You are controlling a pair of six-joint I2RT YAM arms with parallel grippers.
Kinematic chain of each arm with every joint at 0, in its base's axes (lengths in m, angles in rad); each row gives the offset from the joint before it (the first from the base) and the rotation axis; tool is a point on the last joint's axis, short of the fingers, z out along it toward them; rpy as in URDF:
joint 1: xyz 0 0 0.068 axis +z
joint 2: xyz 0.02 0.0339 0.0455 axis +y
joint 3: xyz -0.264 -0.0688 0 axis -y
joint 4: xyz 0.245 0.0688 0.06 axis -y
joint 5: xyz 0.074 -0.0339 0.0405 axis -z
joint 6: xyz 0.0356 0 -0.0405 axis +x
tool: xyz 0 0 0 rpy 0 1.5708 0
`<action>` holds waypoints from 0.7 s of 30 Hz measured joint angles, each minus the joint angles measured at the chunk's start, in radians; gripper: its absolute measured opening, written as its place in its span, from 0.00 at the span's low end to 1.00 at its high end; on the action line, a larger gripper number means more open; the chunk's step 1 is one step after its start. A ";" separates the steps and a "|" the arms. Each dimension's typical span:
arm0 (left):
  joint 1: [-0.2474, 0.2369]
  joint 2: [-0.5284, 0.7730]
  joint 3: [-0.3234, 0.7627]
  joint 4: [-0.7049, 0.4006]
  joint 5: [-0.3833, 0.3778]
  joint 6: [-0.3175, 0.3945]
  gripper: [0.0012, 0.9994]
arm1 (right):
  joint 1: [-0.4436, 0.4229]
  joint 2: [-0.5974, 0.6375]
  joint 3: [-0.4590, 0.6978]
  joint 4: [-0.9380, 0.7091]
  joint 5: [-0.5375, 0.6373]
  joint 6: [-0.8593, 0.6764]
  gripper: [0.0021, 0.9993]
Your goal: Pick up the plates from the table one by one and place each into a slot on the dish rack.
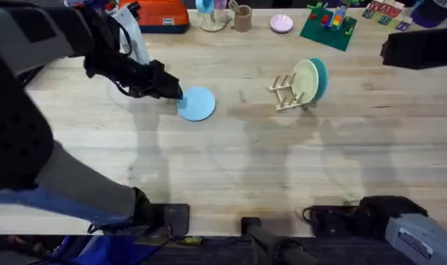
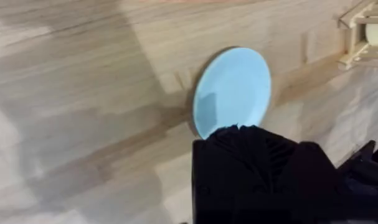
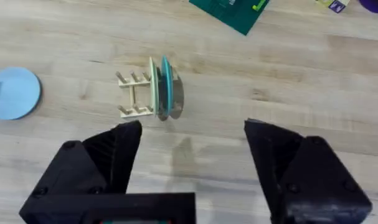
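Left gripper [image 1: 175, 93] at light blue plate [image 1: 197, 104] left rim; gripper shut. Right gripper [image 3: 192, 149] wide open, empty. Risk: thin-edge pinch slips, plate drops.

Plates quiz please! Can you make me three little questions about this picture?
1. True or false: the light blue plate is already in the dish rack.
2. How many plates stand in the rack? A) none B) two C) three
3. Which gripper is at the blue plate's edge?

Key: 1 false, it lies on the table. 2 B, the cream plate and the teal plate. 3 the left gripper.
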 joint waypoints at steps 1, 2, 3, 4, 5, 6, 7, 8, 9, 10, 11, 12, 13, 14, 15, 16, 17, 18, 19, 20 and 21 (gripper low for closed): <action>0.000 0.018 0.000 0.011 0.000 0.000 0.04 | 0.000 0.000 0.000 0.000 0.000 0.000 0.99; 0.000 0.038 0.000 0.022 -0.003 0.000 0.04 | 0.000 0.000 0.000 0.000 0.000 0.000 0.99; 0.000 0.055 0.000 0.031 -0.006 0.000 0.04 | 0.000 0.000 0.000 0.000 0.000 0.000 0.99; 0.000 0.070 0.000 0.036 -0.010 0.000 0.04 | 0.000 0.000 0.000 0.000 0.000 0.000 0.99; 0.000 0.088 0.000 0.039 -0.010 -0.001 0.04 | 0.000 0.000 0.000 0.000 0.000 0.000 0.99; 0.002 0.098 0.003 0.039 -0.004 -0.001 0.04 | 0.000 0.000 0.000 0.000 0.000 0.000 0.99; 0.004 0.105 0.007 0.039 -0.003 0.000 0.04 | 0.000 0.000 0.000 0.000 0.000 0.000 0.99; 0.005 0.109 0.011 0.037 -0.002 -0.001 0.04 | 0.000 0.000 0.000 0.000 0.000 0.000 0.99; 0.006 0.114 0.015 0.034 -0.002 0.000 0.04 | 0.000 0.000 0.000 0.000 0.000 0.000 0.99; 0.006 0.118 0.017 0.033 0.001 -0.001 0.04 | 0.000 0.000 0.000 0.000 0.000 0.000 0.99; 0.006 0.120 0.021 0.031 0.004 0.000 0.04 | 0.000 0.000 0.000 0.000 0.000 0.000 0.99; 0.006 0.122 0.022 0.031 0.005 -0.001 0.04 | 0.000 0.000 0.000 0.000 0.000 0.000 0.99; 0.006 0.123 0.023 0.031 0.005 0.000 0.04 | 0.000 0.000 0.000 0.000 0.000 0.000 0.99; 0.006 0.124 0.023 0.031 0.005 0.000 0.04 | 0.000 0.000 0.000 0.000 0.000 0.000 0.99; 0.006 0.125 0.024 0.031 0.006 -0.001 0.04 | 0.000 0.000 0.000 0.000 0.000 0.000 0.99; 0.006 0.126 0.025 0.031 0.005 -0.001 0.04 | 0.000 0.000 0.000 0.000 -0.001 0.000 0.99; 0.006 0.126 0.026 0.031 0.005 0.000 0.04 | 0.000 0.000 0.000 0.000 -0.006 0.000 0.99; 0.006 0.126 0.026 0.031 0.005 0.000 0.04 | 0.000 0.000 0.000 0.000 -0.015 0.000 0.99; 0.006 0.126 0.026 0.031 0.005 -0.001 0.04 | 0.000 0.000 0.000 0.001 -0.029 0.000 0.99; 0.006 0.126 0.026 0.031 0.005 0.000 0.04 | 0.000 0.000 0.000 0.002 -0.046 0.000 0.99; 0.006 0.126 0.026 0.031 0.005 0.000 0.04 | 0.000 0.000 0.000 0.002 -0.064 0.000 0.99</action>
